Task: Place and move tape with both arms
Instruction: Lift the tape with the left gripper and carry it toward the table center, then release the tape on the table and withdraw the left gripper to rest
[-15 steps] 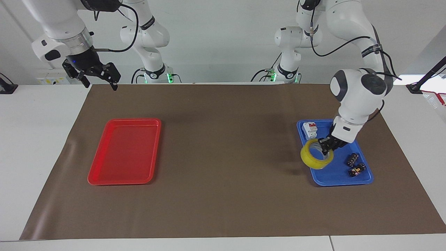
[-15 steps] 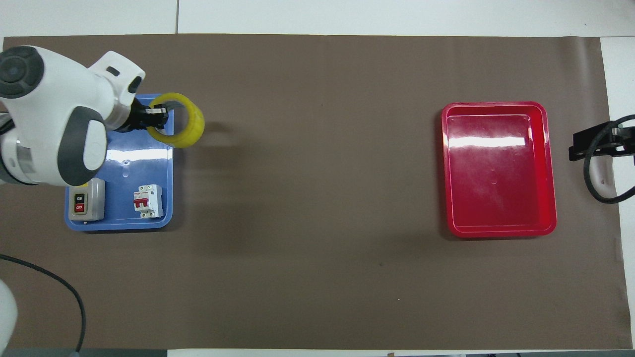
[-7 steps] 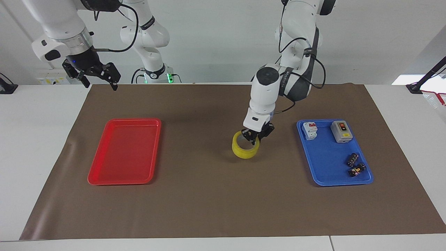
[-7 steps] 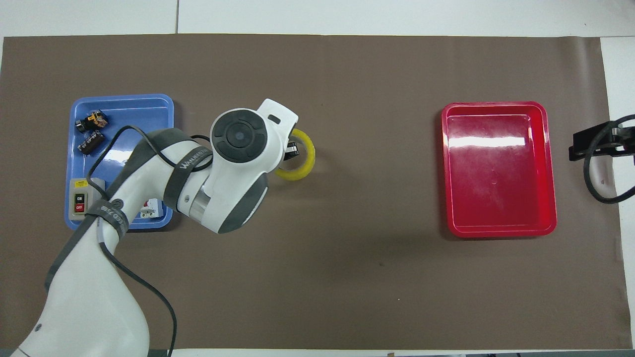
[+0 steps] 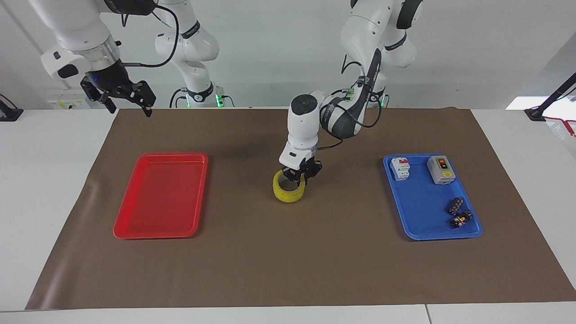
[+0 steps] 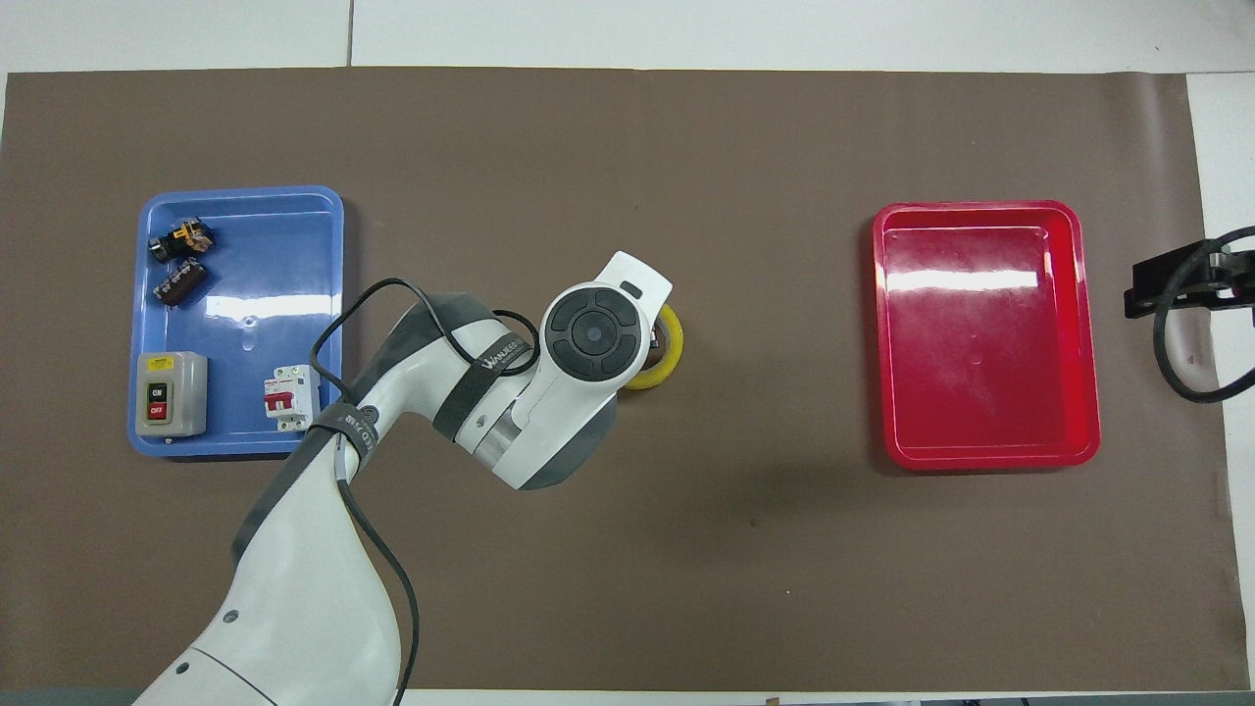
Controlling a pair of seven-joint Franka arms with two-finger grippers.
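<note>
Lighting is bright, even and from overhead. Both views are sharp, with no blur. White glare bands cross the red tray (image 6: 985, 279) and the blue tray (image 6: 245, 306). Soft, faint shadows lie on the brown mat (image 5: 288, 252).

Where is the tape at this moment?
The tape is just above the brown mat, midway between the red tray and blue tray, with the left tool holding its rim.

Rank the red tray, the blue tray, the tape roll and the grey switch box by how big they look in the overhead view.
1. Red tray, largest.
2. Blue tray, slightly smaller.
3 and 4. Grey switch box and tape roll: unsure, since the left arm covers most of the roll, which it holds above the brown mat.
</note>
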